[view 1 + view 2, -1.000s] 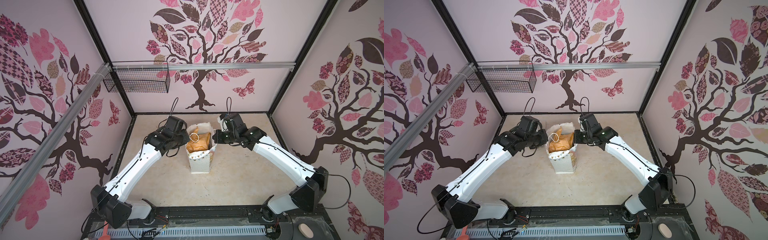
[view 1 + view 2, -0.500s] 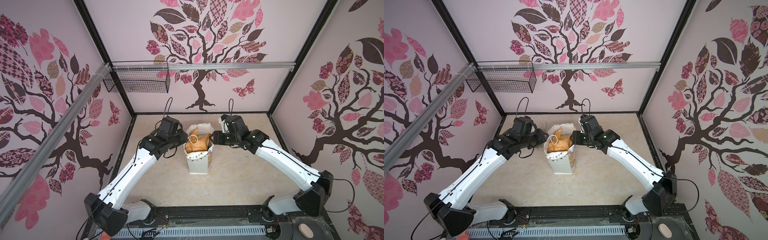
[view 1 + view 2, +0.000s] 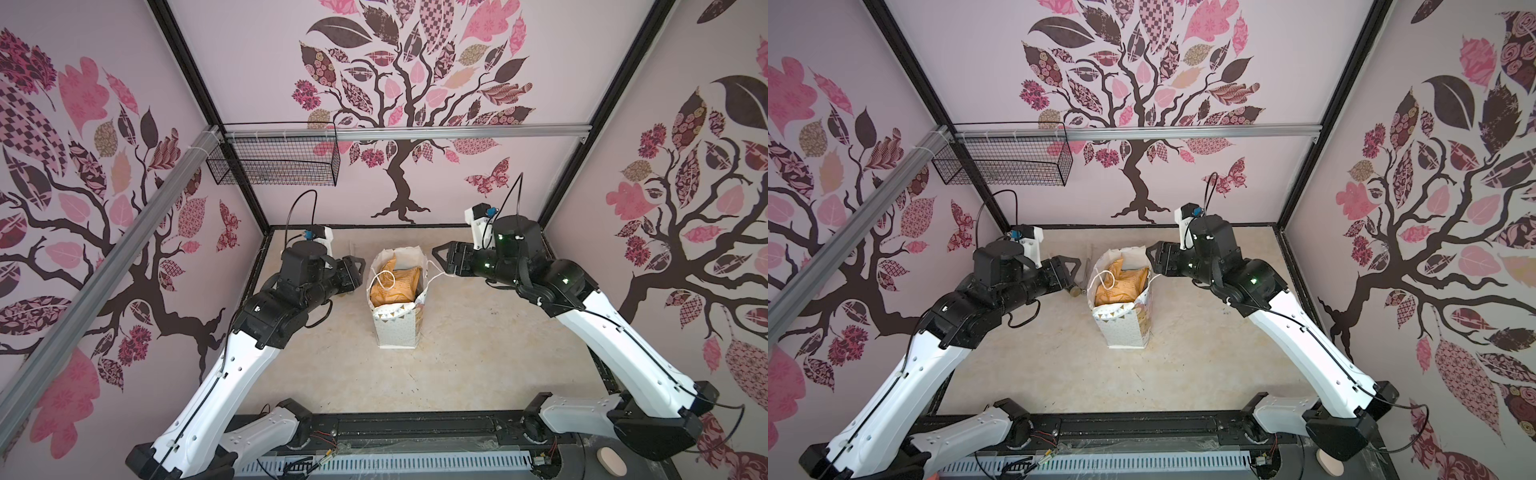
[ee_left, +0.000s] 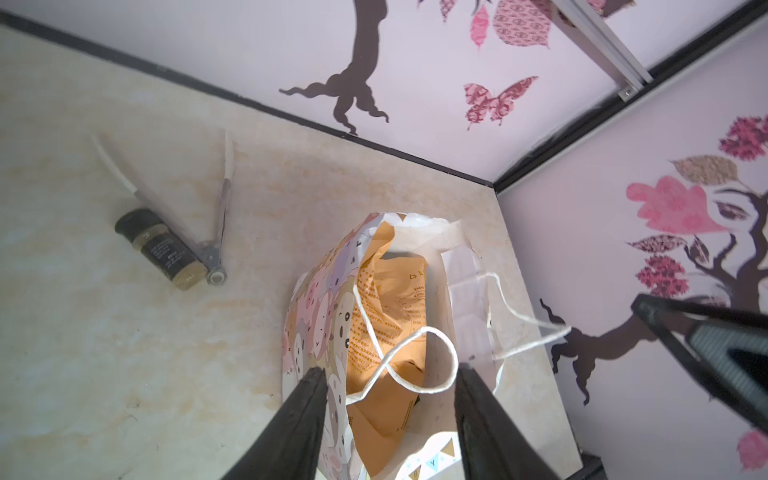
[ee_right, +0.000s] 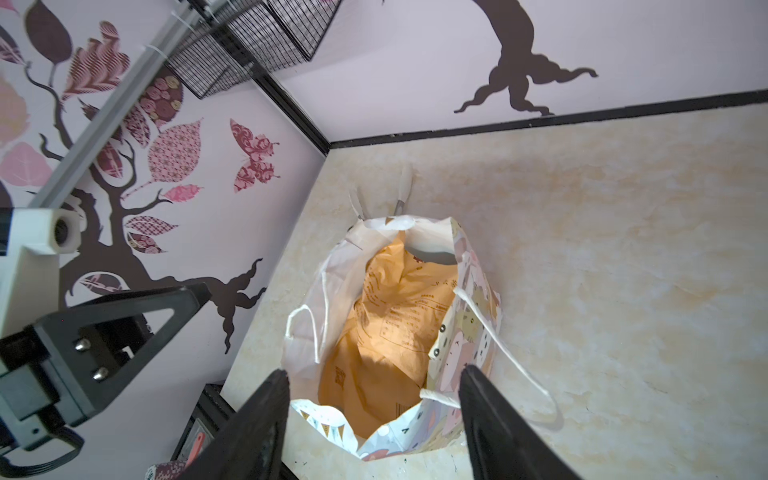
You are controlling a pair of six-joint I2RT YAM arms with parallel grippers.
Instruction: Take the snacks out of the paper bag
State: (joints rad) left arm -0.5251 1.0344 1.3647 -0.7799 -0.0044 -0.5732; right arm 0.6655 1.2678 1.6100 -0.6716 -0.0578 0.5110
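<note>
The paper bag (image 3: 1122,332) stands upright, crumpled tan paper (image 3: 1121,286) filling its mouth. The left gripper (image 3: 1074,272) and right gripper (image 3: 1152,262) flank its rim.

Boxed in by pale pink walls (image 3: 440,195) printed with dark-trunked trees (image 3: 399,183), patchwork leaves and a butterfly (image 3: 488,180). Floored in mottled beige, marble-look (image 3: 478,353). Framed by black corner posts (image 3: 190,70). Fitted with aluminium rails (image 3: 457,132) and a black wire basket (image 3: 274,164) hung from the back rail near the left corner. Brightly, evenly lit.
</note>
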